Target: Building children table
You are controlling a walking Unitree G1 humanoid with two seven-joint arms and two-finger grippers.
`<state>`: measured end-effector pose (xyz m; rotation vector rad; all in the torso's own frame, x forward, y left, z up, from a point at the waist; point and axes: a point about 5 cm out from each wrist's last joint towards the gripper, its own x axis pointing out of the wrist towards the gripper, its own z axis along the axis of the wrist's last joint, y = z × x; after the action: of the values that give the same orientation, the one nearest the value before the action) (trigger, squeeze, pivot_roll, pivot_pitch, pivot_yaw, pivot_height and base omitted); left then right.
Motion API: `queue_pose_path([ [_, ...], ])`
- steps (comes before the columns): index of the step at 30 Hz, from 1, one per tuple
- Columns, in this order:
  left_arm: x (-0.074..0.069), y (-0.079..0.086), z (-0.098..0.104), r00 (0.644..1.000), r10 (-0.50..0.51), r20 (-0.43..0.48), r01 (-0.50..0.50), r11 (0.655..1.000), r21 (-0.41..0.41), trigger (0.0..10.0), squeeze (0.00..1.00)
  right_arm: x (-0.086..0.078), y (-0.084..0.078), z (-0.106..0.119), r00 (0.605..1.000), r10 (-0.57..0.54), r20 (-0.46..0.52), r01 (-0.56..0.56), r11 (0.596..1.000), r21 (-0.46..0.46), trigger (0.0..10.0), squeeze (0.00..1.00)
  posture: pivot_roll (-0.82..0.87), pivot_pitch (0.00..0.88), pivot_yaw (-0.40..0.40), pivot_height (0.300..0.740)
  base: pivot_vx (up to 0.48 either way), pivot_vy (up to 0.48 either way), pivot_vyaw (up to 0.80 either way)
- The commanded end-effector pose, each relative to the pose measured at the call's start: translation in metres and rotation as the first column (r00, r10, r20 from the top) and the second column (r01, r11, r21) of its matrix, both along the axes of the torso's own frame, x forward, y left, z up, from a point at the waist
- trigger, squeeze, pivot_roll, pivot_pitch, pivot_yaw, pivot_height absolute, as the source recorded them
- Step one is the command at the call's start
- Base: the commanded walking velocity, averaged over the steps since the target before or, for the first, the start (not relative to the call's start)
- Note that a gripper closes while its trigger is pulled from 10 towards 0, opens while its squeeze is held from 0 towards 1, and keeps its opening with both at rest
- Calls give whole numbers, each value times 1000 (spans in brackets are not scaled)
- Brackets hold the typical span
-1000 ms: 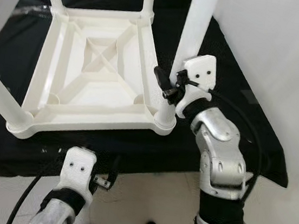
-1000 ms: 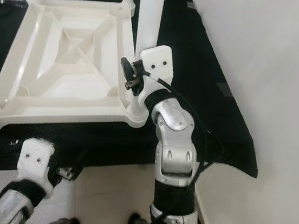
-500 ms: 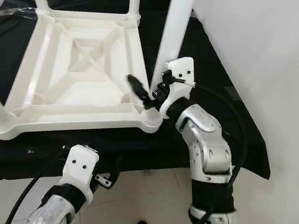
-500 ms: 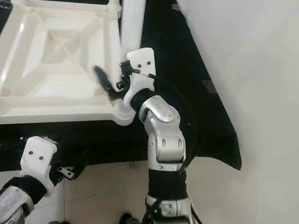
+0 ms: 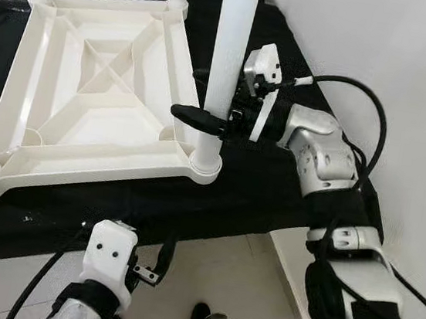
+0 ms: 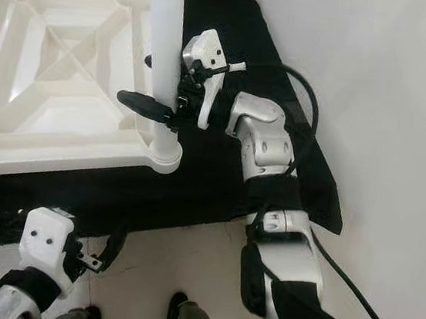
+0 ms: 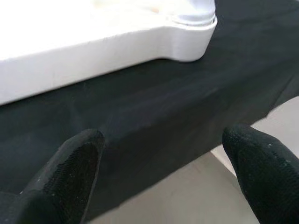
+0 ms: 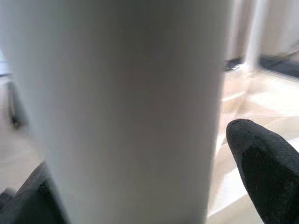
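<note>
Right gripper [image 5: 204,104] straddles the table leg [image 5: 229,60]; wrist view blurred.

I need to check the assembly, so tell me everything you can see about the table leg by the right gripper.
The table leg is a smooth white plastic tube, standing upright in the corner socket of the upturned white table top on the black cloth. The right gripper brackets it low down, one finger in front of it.

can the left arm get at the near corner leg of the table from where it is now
Probably not without lifting: the left end effector is held open in front of the cloth edge, while the leg stands up on the tabletop with the right end effector around it.
</note>
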<state>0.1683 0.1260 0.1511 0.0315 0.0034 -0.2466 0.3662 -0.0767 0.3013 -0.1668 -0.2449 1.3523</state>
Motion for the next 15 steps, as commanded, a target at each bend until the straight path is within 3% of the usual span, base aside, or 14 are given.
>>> queue_pose_path([
  [1,-5,-1,-1,1000,-3,-20,3,1000,16,10000,0,0,2,0,999,49,11,-49,999,-20,10000,0,104,345,-107,740,0,0,0],
  [3,-7,-1,-1,1000,-3,-24,4,1000,15,10000,0,1,-1,2,997,75,8,-74,997,-32,10000,0,107,355,-106,740,0,0,0],
  [4,-9,-1,0,1000,-3,-27,4,1000,14,10000,0,1,-3,4,993,120,2,-119,992,-46,6039,0,110,363,-106,740,0,0,0],
  [5,-11,-1,0,1000,-3,-31,4,1000,13,10000,0,1,-5,8,987,163,-2,-163,985,-58,3725,0,110,369,-105,740,0,0,0],
  [6,-11,-1,0,1000,-3,-31,4,1000,13,10000,0,1,-5,8,987,163,-2,-163,985,-58,3725,0,110,369,-105,740,0,0,0],
  [7,-12,-1,1,999,-3,-34,3,1000,13,10000,0,0,-7,12,978,208,-11,-208,976,-62,941,0,110,370,-105,740,0,0,0],
  [8,-12,-1,1,999,-3,-34,3,1000,13,10000,0,0,-7,12,978,208,-11,-208,976,-62,941,0,110,370,-105,740,0,0,0],
  [9,-13,-1,1,999,-2,-36,3,1000,12,10000,0,0,-8,16,973,231,-9,-231,971,-63,0,0,111,373,-106,740,0,0,0],
  [15,-13,-2,2,999,0,-42,1,1000,10,10000,0,1,-14,26,969,248,21,-247,968,-52,0,0,102,366,-100,740,0,0,0],
])
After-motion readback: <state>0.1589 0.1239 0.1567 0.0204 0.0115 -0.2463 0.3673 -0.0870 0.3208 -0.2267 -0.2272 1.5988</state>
